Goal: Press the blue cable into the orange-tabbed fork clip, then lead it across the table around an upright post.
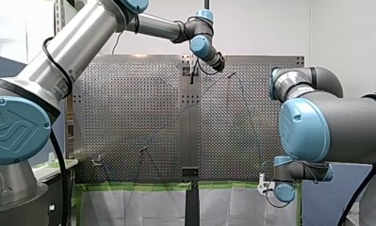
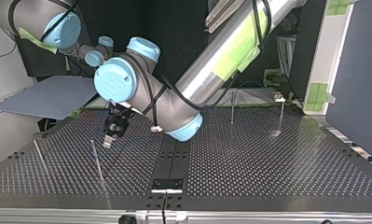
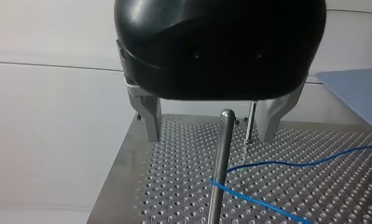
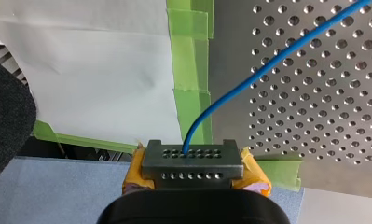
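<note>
Right pincer (image 4: pixel 192 161): fingers closed together, clamped on the blue cable (image 4: pixel 249 77). Yellow pads (image 4: pixel 254 176) bulge out on both sides of the perforated metal finger plates. The cable leaves from between the fingertips, curves ahead and runs off over the perforated table (image 4: pixel 314 107). Green tape (image 4: pixel 188 70) lines the table's edge just ahead of the pincer; a white sheet (image 4: pixel 95 70) lies beyond the tape.

Blue cable (image 3: pixel 291 164), thin and slightly slack, bends around a slim upright post (image 3: pixel 221 158) of bare metal with a rounded top, near one edge of the perforated surface (image 3: pixel 174 198). Both runs leave the post to the same side, low over the holes. The cable's end passes out over the surface's edge, clamped between the fingers of my right gripper (image 4: pixel 192 156). What appears to be the fork clip (image 2: pixel 279 97) stands on a thin stem near a corner on the arms' side, its tab too small to make out.
</note>
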`<state>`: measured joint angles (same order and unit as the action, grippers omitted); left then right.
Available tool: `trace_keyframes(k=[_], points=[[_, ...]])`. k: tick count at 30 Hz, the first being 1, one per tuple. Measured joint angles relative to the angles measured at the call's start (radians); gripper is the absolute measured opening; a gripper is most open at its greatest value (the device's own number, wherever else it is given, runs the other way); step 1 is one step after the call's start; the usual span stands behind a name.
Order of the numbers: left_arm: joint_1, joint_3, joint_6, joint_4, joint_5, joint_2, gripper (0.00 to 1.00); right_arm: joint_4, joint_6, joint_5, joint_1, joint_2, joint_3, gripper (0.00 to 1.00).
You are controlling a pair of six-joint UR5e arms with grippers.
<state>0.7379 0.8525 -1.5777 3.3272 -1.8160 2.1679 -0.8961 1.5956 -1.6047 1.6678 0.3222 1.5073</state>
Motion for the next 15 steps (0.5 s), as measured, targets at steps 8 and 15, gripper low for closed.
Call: trace_keyframes(k=[8, 15], points=[[0.0, 0.0, -0.021, 0.001, -0.014, 0.0, 1.0, 0.0, 0.0, 0.0, 0.001, 0.0, 0.0, 0.0], [0.0, 0.0, -0.035, 0.001, -0.029, 0.0, 1.0, 0.0, 0.0, 0.0, 0.002, 0.001, 0.0, 0.0]])
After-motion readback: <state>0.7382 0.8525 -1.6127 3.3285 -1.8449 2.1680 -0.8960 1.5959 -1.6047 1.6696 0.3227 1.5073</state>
